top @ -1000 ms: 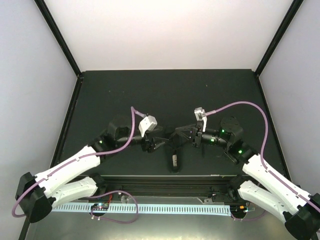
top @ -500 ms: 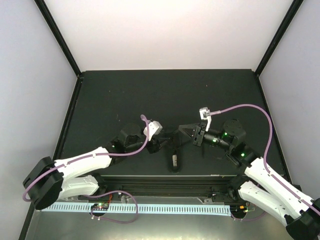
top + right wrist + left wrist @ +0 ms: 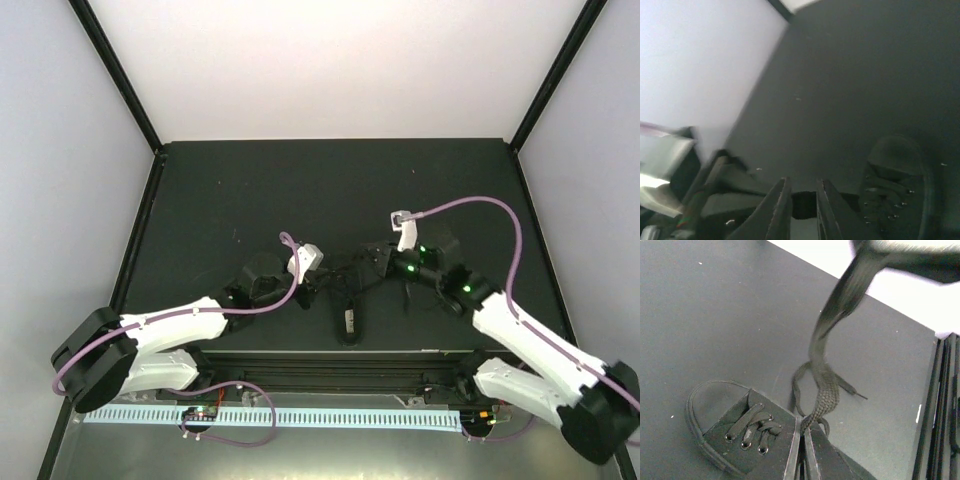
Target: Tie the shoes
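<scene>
The black shoe lies at the near middle of the mat, its pale insole patch facing up. My left gripper sits at the shoe's left side. In the left wrist view it is shut on a black lace beside the shoe's eyelets. That lace runs up, blurred, to my right gripper. My right gripper hovers just beyond the shoe's toe. Its jaws stand a little apart with a dark piece of lace between them. The shoe shows to its right.
A black rail runs along the mat's near edge, close to the shoe's heel. White walls enclose the mat on three sides. A loose lace end lies on the mat beyond the shoe. The mat's right edge is near.
My left gripper moved only a little beside the shoe and shut on the lace. The right gripper's jaws, shut before, have parted, and the right arm has swung in over the shoe's toe.
</scene>
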Controlling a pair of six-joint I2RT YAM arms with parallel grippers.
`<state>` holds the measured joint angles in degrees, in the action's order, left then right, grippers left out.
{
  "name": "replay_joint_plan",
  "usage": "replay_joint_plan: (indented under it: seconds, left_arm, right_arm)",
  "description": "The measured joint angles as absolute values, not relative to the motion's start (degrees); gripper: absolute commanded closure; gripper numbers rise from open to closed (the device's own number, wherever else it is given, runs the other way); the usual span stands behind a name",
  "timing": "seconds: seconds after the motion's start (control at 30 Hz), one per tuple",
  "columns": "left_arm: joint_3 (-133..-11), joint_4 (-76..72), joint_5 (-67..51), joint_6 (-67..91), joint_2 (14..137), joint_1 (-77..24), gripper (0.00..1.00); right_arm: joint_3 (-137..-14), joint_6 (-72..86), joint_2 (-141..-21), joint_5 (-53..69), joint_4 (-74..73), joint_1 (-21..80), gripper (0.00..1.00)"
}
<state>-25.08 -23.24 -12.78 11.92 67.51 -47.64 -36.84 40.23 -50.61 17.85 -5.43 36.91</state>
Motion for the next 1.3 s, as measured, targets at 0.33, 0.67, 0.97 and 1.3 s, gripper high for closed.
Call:
replay_joint_plan:
  seconds: [0.33, 0.67, 0.97, 1.3]
  left_arm:
    - [-25.1, -23.4, -12.0, 18.3, 67.5, -47.7, 0.98]
    - [-25.3, -19.9, -13.8, 19.2, 67.5, -47.7, 0.99]
    - [-30.5, -15.2, -15.8, 19.1, 69.1, -47.7, 0.98]
    - [-30.8, -13.2, -16.1, 19.2, 69.2, -47.7, 0.98]
  right_arm:
    - [-42.2, 36.8, -65.3, 5.5, -17.0, 36.8, 0.14]
    - [-29.6, 41.5, -55.3, -4.2, -26.0, 30.9, 0.15]
    - [-27.1, 45.0, -63.9, -2.3, -24.9, 30.8, 0.51]
    - [-28.2, 43.5, -71.9, -1.1, -20.3, 30.8, 0.71]
